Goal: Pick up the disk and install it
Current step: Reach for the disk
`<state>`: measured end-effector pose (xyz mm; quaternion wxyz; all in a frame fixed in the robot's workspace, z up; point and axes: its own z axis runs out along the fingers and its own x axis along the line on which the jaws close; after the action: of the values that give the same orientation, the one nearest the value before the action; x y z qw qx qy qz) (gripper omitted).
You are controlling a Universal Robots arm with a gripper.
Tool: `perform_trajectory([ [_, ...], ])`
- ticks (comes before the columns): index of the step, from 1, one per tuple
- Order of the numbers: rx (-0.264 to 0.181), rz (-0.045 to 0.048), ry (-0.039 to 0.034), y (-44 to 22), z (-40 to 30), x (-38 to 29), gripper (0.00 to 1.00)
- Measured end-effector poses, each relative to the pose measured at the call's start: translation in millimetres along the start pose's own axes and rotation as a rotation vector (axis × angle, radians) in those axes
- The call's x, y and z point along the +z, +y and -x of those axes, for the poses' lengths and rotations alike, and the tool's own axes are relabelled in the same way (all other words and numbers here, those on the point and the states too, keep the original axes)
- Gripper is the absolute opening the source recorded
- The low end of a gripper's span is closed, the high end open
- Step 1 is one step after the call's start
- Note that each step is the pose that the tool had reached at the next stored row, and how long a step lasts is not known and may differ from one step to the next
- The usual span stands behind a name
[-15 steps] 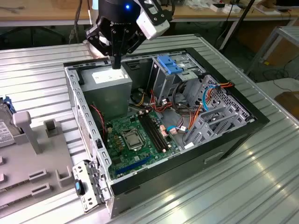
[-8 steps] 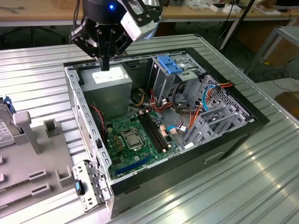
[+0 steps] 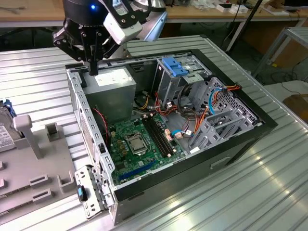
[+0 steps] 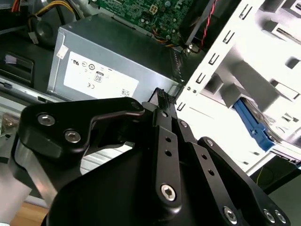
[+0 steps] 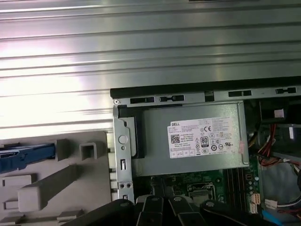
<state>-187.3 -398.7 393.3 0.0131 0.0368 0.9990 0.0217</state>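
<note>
Hovering above the grey metal power-supply box (image 3: 113, 89) inside the open black computer case (image 3: 216, 153), the black gripper (image 3: 93, 70) is pinched together, empty; the blue-framed dark disk (image 3: 4, 132) waits well apart, propped in a grey plastic rack (image 3: 38, 183), presumably for easy grasping

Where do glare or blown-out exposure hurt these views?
Second wrist view: the pale grey plastic fixture is blown out almost to white, yet the blue-framed disk on it shows clearly. First wrist view: a bright glare band washes the ribbed metal table. Exterior view: a softer sheen on that table; the open black computer case is evenly lit inside.
</note>
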Motion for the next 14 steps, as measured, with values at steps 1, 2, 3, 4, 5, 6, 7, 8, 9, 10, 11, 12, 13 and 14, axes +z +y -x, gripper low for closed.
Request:
perform_trajectory([
  [1, 0.0, 0.0, 0.0, 0.1, -2.0, 0.0, 0.11],
  [2, 0.0, 0.0, 0.0, 0.3, -4.9, -0.1, 0.11],
  [3, -0.001, 0.0, 0.0, 0.3, -10.7, -0.2, 0.11],
  [4, -0.001, -0.0001, 0.0, 0.3, -14.1, -0.4, 0.11],
  [5, -0.001, 0.0, 0.0, 0.1, -17.9, -0.4, 0.11],
  [6, -0.001, -0.0001, 0.0001, -0.2, -21.4, -0.6, 0.11],
  [7, -0.001, 0.0, 0.0001, -0.3, -22.6, -0.6, 0.11],
  [8, -0.001, 0.0, 0.0001, -0.5, -25.3, -0.7, 0.11],
  [9, -0.001, 0.0, 0.0001, -0.7, -28.3, -0.7, 0.11],
  [10, -0.001, 0.0, 0.0001, -0.9, -31.1, -0.8, 0.11],
  [11, -0.001, 0.0, 0.0, -1.2, -35.3, -0.9, 0.11],
  [12, -0.001, 0.0, 0.0001, -1.4, -38.2, -1.0, 0.11],
  [13, -0.001, 0.0, 0.0, -1.7, -42.2, -1.1, 0.11],
  [14, -0.001, -0.0001, 0.0001, -2.0, -46.6, -1.3, 0.11],
])
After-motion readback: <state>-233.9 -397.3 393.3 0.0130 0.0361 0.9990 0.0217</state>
